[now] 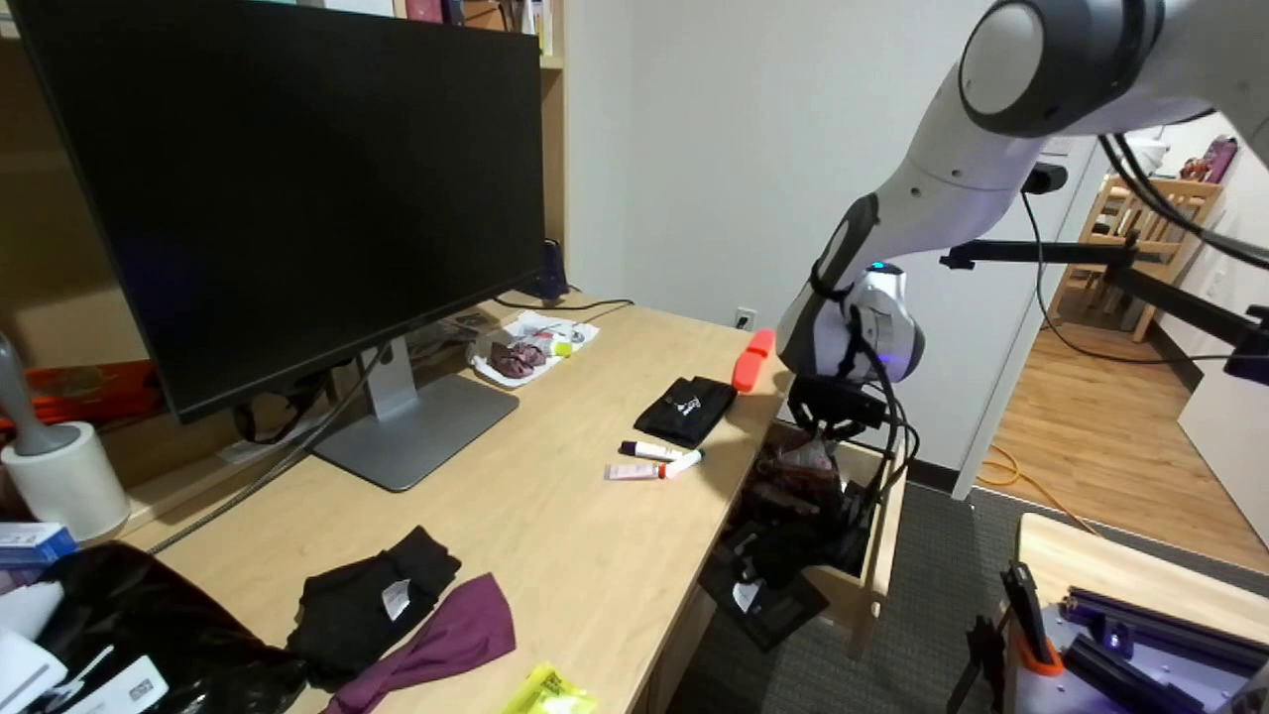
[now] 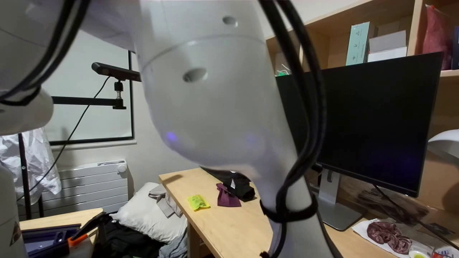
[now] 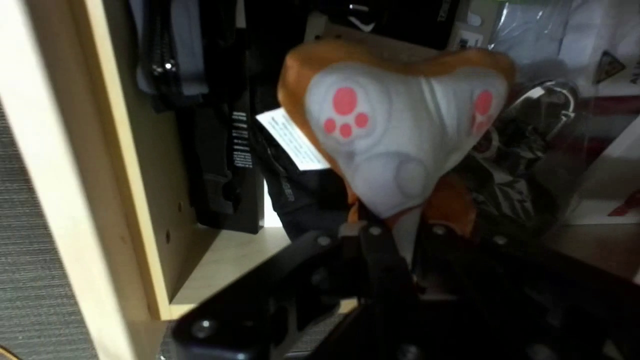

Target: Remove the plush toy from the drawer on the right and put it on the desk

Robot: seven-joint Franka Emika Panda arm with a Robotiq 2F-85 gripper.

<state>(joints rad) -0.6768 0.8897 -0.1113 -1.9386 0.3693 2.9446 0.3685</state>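
We see gripper (image 3: 405, 232) pinching plush toy (image 3: 385, 145) by narrow end, over drawer (image 3: 155, 200); clearance unclear. Risk: small grip — toy may twist loose if it snags black fabric (image 3: 315, 200) or clips desk (image 1: 555, 535).

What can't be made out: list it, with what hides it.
Wrist view: lower end of the plush toy, behind the gripper; print on the white tag, blurred.
In an exterior view: part of the desk, behind the arm; the arm's end, cut off by the bottom edge.
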